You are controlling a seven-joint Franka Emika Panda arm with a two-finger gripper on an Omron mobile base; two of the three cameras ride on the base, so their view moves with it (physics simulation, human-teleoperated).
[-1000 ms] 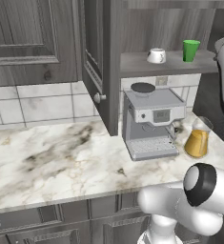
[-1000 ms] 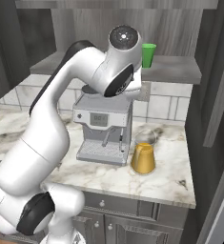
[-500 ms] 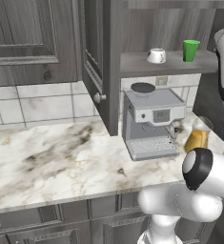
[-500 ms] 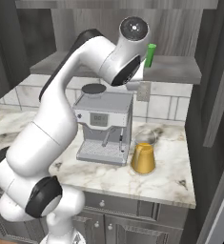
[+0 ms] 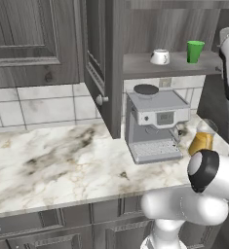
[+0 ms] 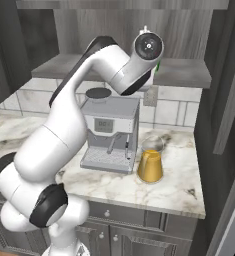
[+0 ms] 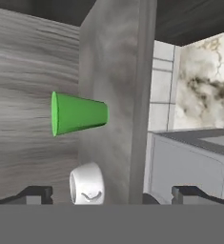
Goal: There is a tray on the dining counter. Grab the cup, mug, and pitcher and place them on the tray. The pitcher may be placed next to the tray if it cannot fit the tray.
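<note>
Hand (image 7: 111, 193) is hovering spread wide before the shelf (image 5: 172, 65), facing green cup (image 7: 78, 114) and white mug (image 7: 87, 184).

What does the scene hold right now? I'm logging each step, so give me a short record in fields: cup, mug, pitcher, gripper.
cup: green cup upright on the shelf, right of the mug
mug: white mug on the same shelf, apart from the cup
pitcher: amber pitcher on the counter, right of the coffee machine
gripper: gripper open, holding nothing, raised to shelf level and facing the cup and mug
</note>
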